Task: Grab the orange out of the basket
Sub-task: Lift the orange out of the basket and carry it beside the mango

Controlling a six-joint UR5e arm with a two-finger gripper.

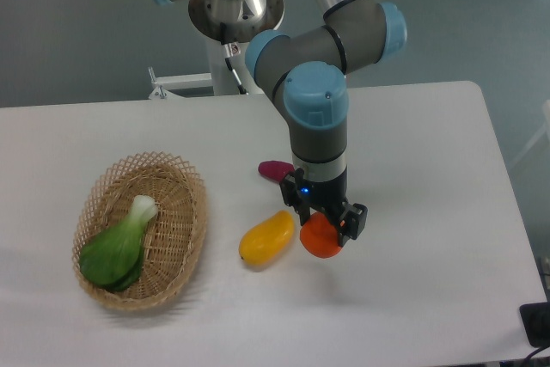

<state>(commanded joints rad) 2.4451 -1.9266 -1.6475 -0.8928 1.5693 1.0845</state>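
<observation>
Orange (320, 238) round, no long axis; clamped between part-open fingers (331, 231), outside basket (187, 238), beside mango (265, 238).

We are looking at a robotics lab or test cell rather than a home or kitchen. The plain white table (412, 152) is bare of any household clutter and holds only a handful of props: a wicker basket (185, 180) with a leafy green vegetable (116, 247), a yellow mango-shaped fruit (266, 237) and a dark red one (275, 169), all with a smooth, glossy toy look. An industrial arm (322, 109) in grey with light-blue joint caps rises from a round metal base plate (236, 2) bolted behind the table. Beneath lies a dull grey-green floor (77, 32), as in a workroom.
</observation>
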